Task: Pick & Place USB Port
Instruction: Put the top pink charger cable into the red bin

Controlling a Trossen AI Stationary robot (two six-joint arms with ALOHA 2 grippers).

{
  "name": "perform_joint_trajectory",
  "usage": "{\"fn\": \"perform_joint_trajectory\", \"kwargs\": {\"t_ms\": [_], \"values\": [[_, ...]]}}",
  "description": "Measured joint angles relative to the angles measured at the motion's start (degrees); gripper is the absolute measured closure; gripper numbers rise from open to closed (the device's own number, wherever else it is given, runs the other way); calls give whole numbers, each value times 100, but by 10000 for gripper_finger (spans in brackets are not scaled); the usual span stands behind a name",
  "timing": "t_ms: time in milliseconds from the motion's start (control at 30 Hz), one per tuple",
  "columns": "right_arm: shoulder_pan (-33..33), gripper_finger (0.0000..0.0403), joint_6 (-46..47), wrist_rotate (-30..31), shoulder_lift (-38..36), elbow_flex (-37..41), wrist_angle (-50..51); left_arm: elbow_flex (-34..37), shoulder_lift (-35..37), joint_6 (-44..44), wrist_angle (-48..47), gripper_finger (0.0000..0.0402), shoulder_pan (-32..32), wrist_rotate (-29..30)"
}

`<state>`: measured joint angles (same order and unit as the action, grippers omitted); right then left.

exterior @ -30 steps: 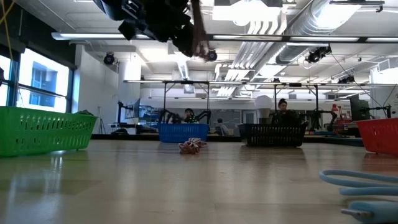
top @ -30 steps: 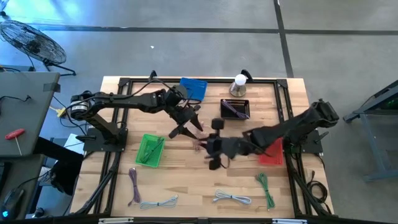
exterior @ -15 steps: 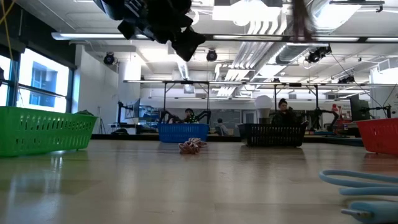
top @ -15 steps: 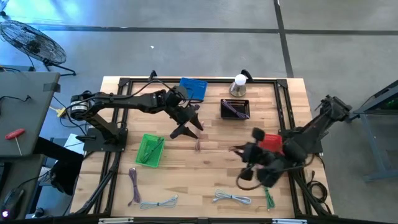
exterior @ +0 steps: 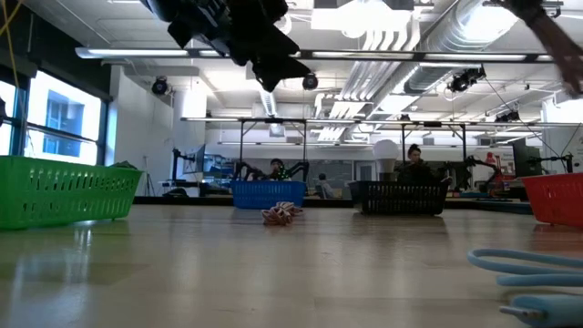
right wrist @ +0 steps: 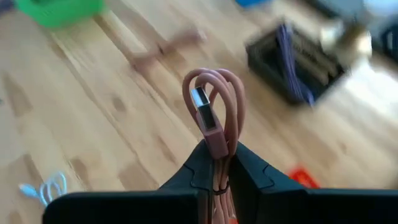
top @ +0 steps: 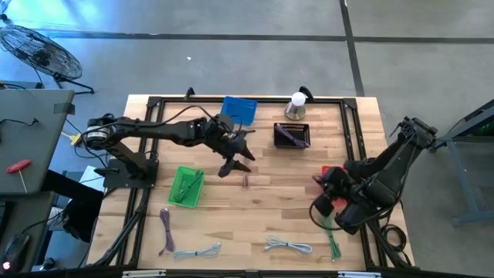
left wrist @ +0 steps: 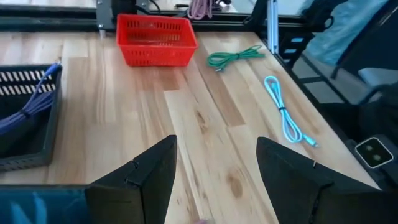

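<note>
A pink coiled USB cable [right wrist: 214, 118] sits in my shut right gripper [right wrist: 217, 163], which hovers by the red basket [top: 336, 175] at the table's right [top: 318, 184]. A second pink cable [top: 246, 180] lies flat on the table's middle and also shows in the low view [exterior: 281, 213]. My left gripper [top: 235, 158] hangs open above the table, just far-left of that cable, its fingers wide apart [left wrist: 216, 146] and holding nothing. My right gripper pinches the coiled pink cable between its two fingers, across the bundled strands just below the USB plug [right wrist: 217, 146]. The silver plug [right wrist: 201, 99] and the loops stick out beyond the fingertips. The cable is lifted clear of the table.
A blue basket [top: 241, 110] and a black basket [top: 292, 134] holding purple cables stand at the far edge, with a green basket [top: 187, 185] at the left. Loose cables lie along the near edge: green [top: 330, 235], pale blue [top: 287, 246], another pale one [top: 197, 251] and a purple one [top: 166, 230].
My right gripper has carried the pink cable from the table's middle toward the right and near edges, ending beside the red basket; the arm has drawn back. The left gripper has shifted slightly. The pink cable on the table has stayed where it was.
</note>
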<state>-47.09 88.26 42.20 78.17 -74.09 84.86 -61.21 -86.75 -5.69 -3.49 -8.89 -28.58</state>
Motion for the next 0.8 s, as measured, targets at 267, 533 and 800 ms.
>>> {"fn": "perform_joint_trajectory", "kwargs": {"t_ms": [267,533,800], "values": [[97,383,1257,-1131,-119,305,501,-2,536,297,25,186,603,877],[90,383,2378,-1944,-450,1604,510,-7,1263,171,-91,186,1465,1658],[140,383,2618,-1896,-757,2478,-119,-7,1575,101,-365,186,2021,2732]]}}
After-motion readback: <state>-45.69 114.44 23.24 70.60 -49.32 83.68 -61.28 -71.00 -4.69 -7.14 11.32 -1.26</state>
